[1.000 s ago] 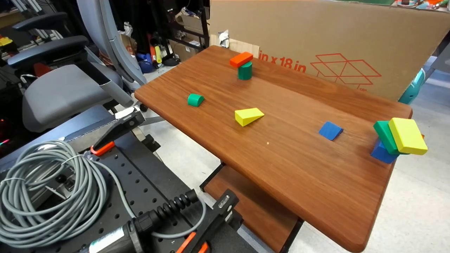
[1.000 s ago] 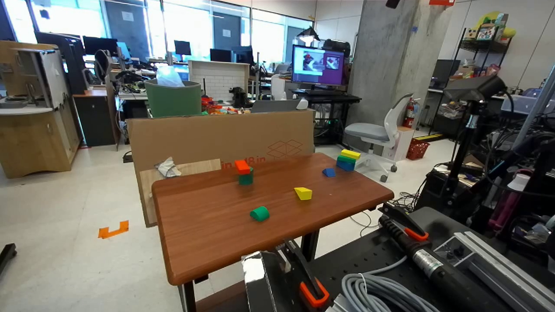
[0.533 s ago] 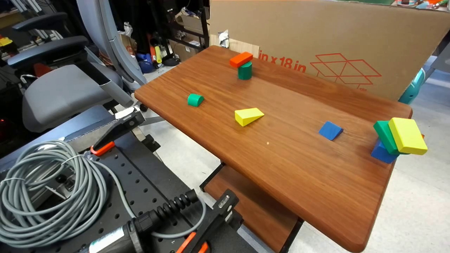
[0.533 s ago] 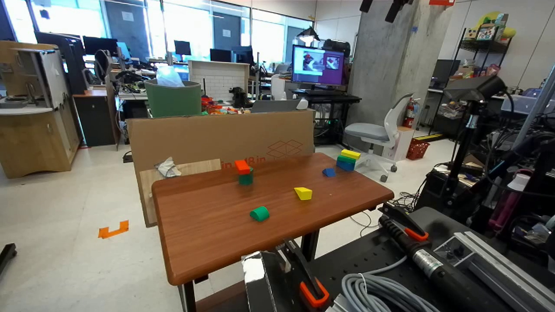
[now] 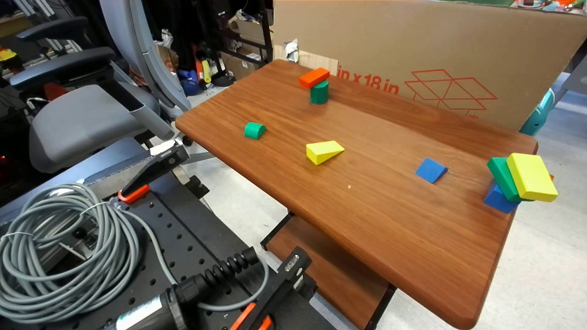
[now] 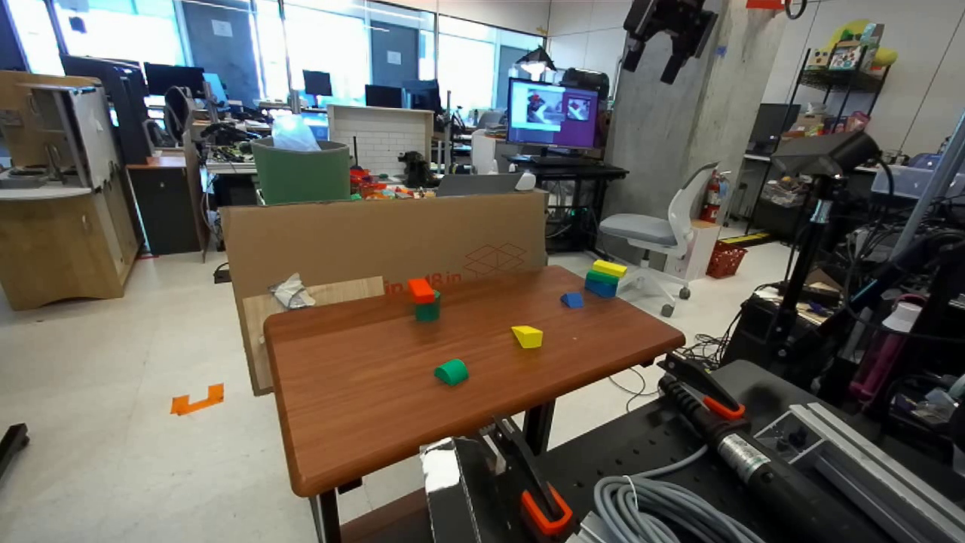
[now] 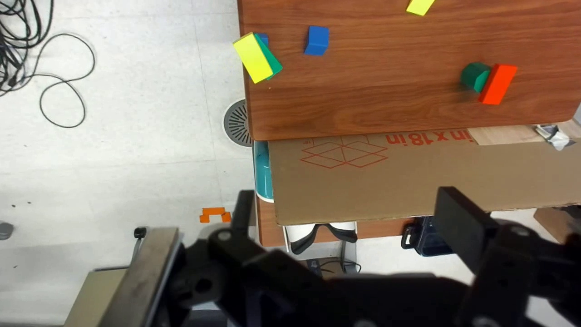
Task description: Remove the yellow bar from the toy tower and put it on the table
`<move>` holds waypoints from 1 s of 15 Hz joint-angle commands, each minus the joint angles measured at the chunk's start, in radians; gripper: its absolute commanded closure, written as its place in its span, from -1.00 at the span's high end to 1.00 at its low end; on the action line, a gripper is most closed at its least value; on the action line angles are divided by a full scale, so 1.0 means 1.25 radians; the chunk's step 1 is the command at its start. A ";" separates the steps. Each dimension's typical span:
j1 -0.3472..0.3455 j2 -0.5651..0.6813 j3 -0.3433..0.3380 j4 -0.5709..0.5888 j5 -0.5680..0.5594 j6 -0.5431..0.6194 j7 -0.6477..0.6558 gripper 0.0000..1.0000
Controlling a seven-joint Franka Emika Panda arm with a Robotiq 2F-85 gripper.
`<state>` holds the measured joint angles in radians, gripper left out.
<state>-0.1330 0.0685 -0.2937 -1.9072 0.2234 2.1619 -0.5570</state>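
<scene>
The yellow bar (image 5: pixel 532 178) lies flat on top of the toy tower, above a green block (image 5: pixel 502 176) and a blue block (image 5: pixel 500 199). The tower stands at a corner of the wood-grain table (image 5: pixel 390 220), and the bar overhangs the edge in the wrist view (image 7: pixel 253 57). The bar also shows in an exterior view (image 6: pixel 609 268). My gripper (image 6: pixel 650 69) is high above the table, well apart from the tower. In the wrist view its fingers (image 7: pixel 347 200) are wide apart with nothing between them.
A blue block (image 5: pixel 431 170) lies near the tower. A yellow wedge (image 5: pixel 323 151) and a green half-round block (image 5: pixel 254 130) lie farther along. An orange block (image 5: pixel 314 78) rests on a green block (image 5: pixel 319 93). A tall cardboard box (image 5: pixel 412 46) stands along one long edge.
My gripper has come down into an exterior view from the top edge, first only a fingertip, now both fingers. The tower and the other blocks have not moved.
</scene>
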 commanded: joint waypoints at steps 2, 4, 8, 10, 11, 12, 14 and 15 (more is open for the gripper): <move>-0.066 0.119 0.041 0.094 0.027 -0.008 -0.076 1.00; -0.087 0.161 0.058 0.110 0.019 -0.008 -0.101 1.00; -0.128 0.239 0.093 0.132 0.022 -0.015 -0.131 1.00; -0.146 0.272 0.110 0.143 0.024 -0.016 -0.142 1.00; -0.154 0.286 0.117 0.149 0.020 -0.017 -0.145 1.00; -0.160 0.302 0.123 0.155 0.015 -0.013 -0.150 1.00; -0.169 0.330 0.131 0.163 0.006 0.001 -0.152 1.00; -0.173 0.346 0.134 0.168 0.000 0.009 -0.152 1.00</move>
<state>-0.3139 0.4412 -0.1567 -1.7482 0.2292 2.1614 -0.7228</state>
